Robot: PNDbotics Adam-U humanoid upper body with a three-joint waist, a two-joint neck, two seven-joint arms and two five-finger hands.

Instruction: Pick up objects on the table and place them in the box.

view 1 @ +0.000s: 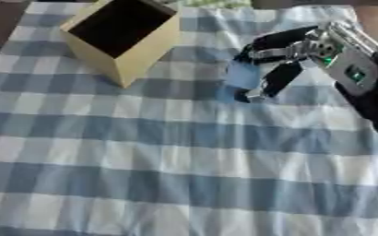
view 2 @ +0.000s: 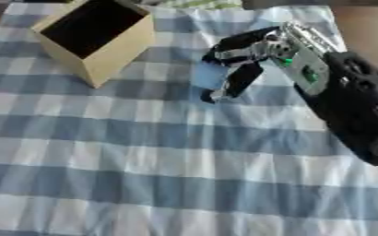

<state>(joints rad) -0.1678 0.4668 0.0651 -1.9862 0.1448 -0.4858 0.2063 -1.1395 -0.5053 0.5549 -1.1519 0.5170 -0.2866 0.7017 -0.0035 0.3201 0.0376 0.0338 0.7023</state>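
Observation:
An open tan box [view 1: 126, 34] with a dark inside stands on the checked cloth at the upper left. My right hand [view 1: 293, 53] comes in from the right and hangs above the cloth, a little to the right of the box. Its fingers and thumb are curled round a small light-blue object [view 2: 211, 74], flat and roughly square, which shows between them. Part of the object is hidden by the fingers. My left hand shows in neither view.
A blue and white checked cloth [view 1: 168, 152] covers the table, with folds across the middle and front. A bare brown table edge [view 2: 362, 27] shows at the upper right, beyond the cloth.

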